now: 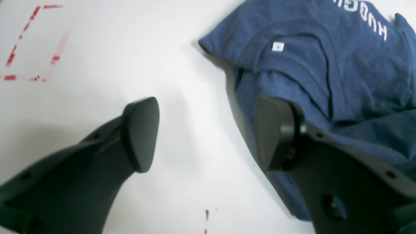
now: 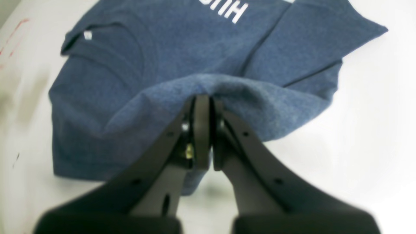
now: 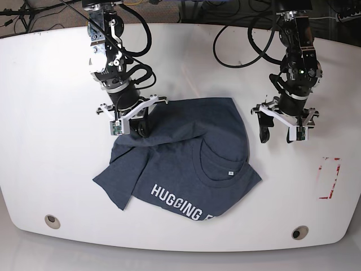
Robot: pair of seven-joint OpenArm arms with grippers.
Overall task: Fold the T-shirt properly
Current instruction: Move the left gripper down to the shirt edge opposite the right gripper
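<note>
The T-shirt (image 3: 186,164) is dark navy-blue and lies crumpled in the middle of the white table, collar and small white tag (image 3: 230,173) facing up, white lettering (image 3: 180,204) near the front edge. My right gripper (image 3: 139,129) is shut on a raised fold at the shirt's back left; in the right wrist view its jaws (image 2: 209,104) pinch the blue fabric (image 2: 130,65). Off the shirt's right edge my left gripper (image 3: 277,135) hangs open. In the left wrist view it (image 1: 208,133) holds nothing, one finger (image 1: 276,133) over the T-shirt's (image 1: 325,65) edge, the other over bare table.
A red dashed rectangle (image 3: 330,178) is marked on the table at the right, also seen in the left wrist view (image 1: 32,42). Two round holes (image 3: 52,221) (image 3: 299,232) sit near the table's curved front edge. Cables trail along the back.
</note>
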